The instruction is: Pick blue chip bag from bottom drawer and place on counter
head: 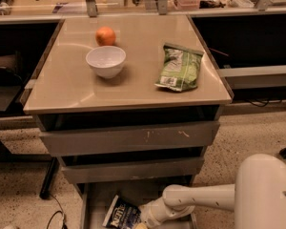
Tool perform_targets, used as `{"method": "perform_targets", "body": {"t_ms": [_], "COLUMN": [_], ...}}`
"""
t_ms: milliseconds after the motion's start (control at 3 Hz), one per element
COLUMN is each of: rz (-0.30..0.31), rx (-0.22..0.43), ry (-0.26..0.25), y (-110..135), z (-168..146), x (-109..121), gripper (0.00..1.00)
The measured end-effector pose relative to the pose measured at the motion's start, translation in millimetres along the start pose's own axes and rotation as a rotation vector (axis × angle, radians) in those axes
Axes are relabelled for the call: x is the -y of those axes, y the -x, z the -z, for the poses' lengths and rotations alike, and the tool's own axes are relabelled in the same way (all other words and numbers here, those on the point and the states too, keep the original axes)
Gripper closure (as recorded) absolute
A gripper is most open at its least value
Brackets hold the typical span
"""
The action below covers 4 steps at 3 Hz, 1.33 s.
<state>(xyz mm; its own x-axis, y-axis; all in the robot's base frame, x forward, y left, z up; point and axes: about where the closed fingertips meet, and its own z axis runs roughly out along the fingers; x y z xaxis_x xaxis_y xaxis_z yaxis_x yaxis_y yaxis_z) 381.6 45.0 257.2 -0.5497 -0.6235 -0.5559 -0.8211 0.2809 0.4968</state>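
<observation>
The gripper (pixel 141 223), jaws' state untellable, sits in the bottom drawer (pixel 93 198) seemingly against the blue chip bag (pixel 119 215), whose crinkly foil could slip.

The robot's white arm (pixel 200 197) is showing smooth rounded casings and a ringed wrist, tapering to the pale pincer (pixel 141 225) low in the bottom drawer (pixel 96 197); a small dark hole (pixel 283 193) is marking its broad shell (pixel 264 185).
</observation>
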Motion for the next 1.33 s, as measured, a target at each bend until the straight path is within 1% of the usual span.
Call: {"method": "perform_targets", "body": {"t_ms": [333, 667, 1000, 1333], "rz": [-0.007, -0.011, -0.012, -0.026], "rx": [0.003, 0.006, 0.046, 0.076], "ry": [0.004, -0.007, -0.058, -0.096], "y": [-2.0, -5.7, -6.3, -12.2], "z": [-3.9, -21.6, -38.4, -51.8], "x": [0.5, 11.2, 38.4, 62.5], "gripper": [0.0, 0.0, 0.0, 0.0]}}
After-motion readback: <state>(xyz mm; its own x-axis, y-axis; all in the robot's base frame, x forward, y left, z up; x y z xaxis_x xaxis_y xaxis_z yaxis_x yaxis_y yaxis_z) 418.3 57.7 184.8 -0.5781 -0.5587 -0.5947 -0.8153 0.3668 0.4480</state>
